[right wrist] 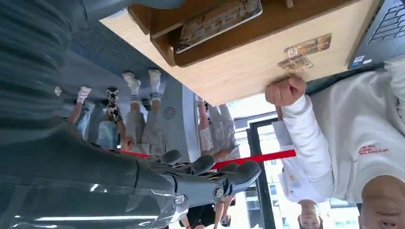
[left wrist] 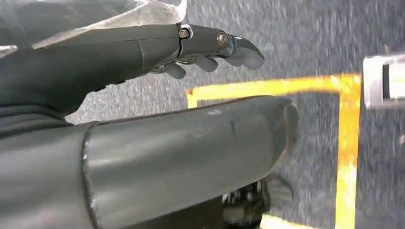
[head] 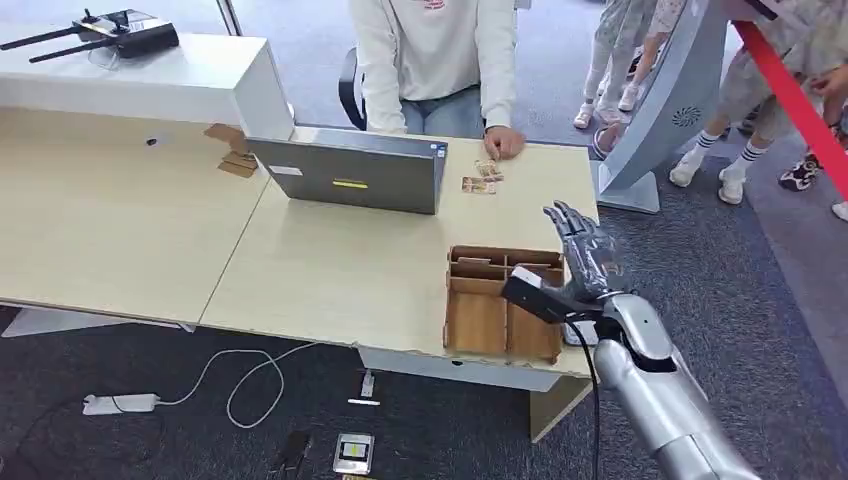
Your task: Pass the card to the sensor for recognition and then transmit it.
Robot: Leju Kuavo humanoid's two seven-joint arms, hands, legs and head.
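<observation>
Right hand (head: 582,262) empty, fingers spread, over the box (head: 503,303) at desk's (head: 330,270) front right corner. Left hand (left wrist: 210,45) empty, fingers loosely apart. Card (right wrist: 218,19) in box: probably thin, light, stiff, slick; pinch by an edge.

My right robot hand (head: 580,250) has dark, semi-gloss fingers; my forearm casing is smooth silver metal. The surface (head: 330,270) is pale matt wood laminate. The card tray (head: 503,303), lower centre-right of the frame, is unfinished brown wood. The laptop (head: 350,172) lid is matt grey. The floor (head: 750,290) is rough dark carpet.

Brown wooden box (head: 478,318), grey laptop (head: 352,175) (yellow sticker).
</observation>
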